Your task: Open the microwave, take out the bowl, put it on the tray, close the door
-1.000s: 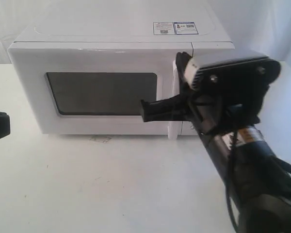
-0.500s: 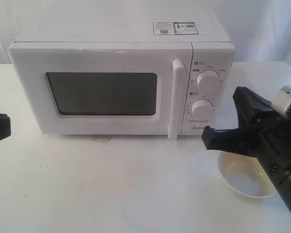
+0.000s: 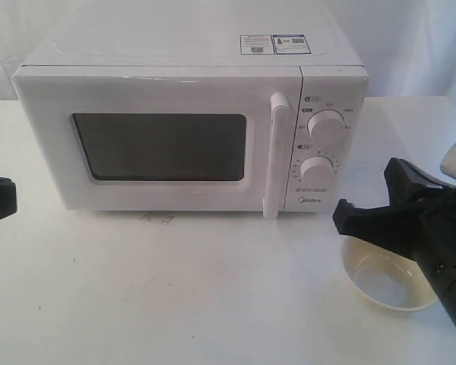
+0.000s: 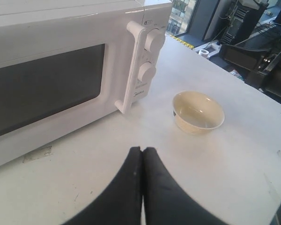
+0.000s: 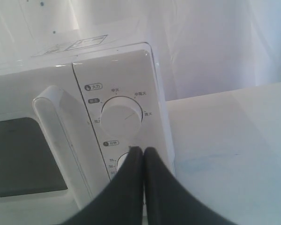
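The white microwave [image 3: 175, 84] stands at the back of the table, its door [image 3: 159, 95] closed flush and the bar handle [image 3: 275, 156] free. The cream-yellow bowl [image 3: 384, 281] sits upright on the bare table to the right front of the oven, also seen as the bowl [image 4: 198, 111] in the left wrist view. My right gripper [image 3: 340, 217] hangs shut and empty at about knob height; its fingers [image 5: 143, 151] point at the knob panel [image 5: 123, 118]. My left gripper [image 4: 143, 151] is shut and empty, low at the far left [image 3: 7, 199]. No tray is in view.
Two round knobs [image 3: 324, 128] sit on the microwave's right panel. A small mark or scrap [image 3: 158, 218] lies on the white table [image 3: 213, 296] in front of the door. White curtain hangs behind. Equipment racks [image 4: 253, 37] stand beyond the table's far edge.
My right arm has pulled away from the door handle, swinging right and down, uncovering the knobs and bowl. The left gripper has not moved.
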Action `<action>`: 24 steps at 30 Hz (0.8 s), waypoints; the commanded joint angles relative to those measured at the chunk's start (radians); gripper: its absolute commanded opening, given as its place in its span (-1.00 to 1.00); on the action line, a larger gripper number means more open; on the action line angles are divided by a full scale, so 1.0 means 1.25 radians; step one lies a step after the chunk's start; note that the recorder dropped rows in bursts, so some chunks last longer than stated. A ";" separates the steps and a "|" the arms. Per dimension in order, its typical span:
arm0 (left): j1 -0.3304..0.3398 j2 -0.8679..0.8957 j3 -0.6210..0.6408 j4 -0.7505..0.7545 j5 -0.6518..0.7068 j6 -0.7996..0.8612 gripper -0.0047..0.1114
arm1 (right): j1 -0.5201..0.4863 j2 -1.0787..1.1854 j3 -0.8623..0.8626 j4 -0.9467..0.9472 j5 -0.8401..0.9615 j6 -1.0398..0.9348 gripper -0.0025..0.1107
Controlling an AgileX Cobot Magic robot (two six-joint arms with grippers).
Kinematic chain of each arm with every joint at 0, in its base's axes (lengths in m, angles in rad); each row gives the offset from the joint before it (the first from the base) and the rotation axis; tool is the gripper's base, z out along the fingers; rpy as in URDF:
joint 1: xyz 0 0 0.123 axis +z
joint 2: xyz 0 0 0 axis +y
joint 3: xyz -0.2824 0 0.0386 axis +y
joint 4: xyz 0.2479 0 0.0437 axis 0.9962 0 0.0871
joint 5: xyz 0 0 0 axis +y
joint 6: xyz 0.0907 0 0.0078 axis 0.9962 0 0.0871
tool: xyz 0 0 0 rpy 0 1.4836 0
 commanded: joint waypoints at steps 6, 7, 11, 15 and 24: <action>0.038 -0.064 0.006 -0.014 0.014 0.002 -0.92 | 0.001 -0.006 0.003 0.000 -0.005 -0.009 -0.96; 0.058 -0.090 0.006 -0.005 0.014 0.009 -0.92 | 0.001 -0.006 0.003 0.000 -0.005 -0.009 -0.96; 0.144 -0.197 0.006 0.056 0.046 0.020 -0.92 | 0.001 -0.006 0.003 0.000 -0.005 -0.009 -0.96; 0.194 -0.298 0.006 0.084 0.132 0.020 -0.92 | 0.001 -0.006 0.003 0.000 -0.005 -0.009 -0.96; 0.204 -0.412 0.006 0.091 0.146 0.007 -0.92 | 0.001 -0.006 0.003 0.000 -0.005 -0.009 -0.96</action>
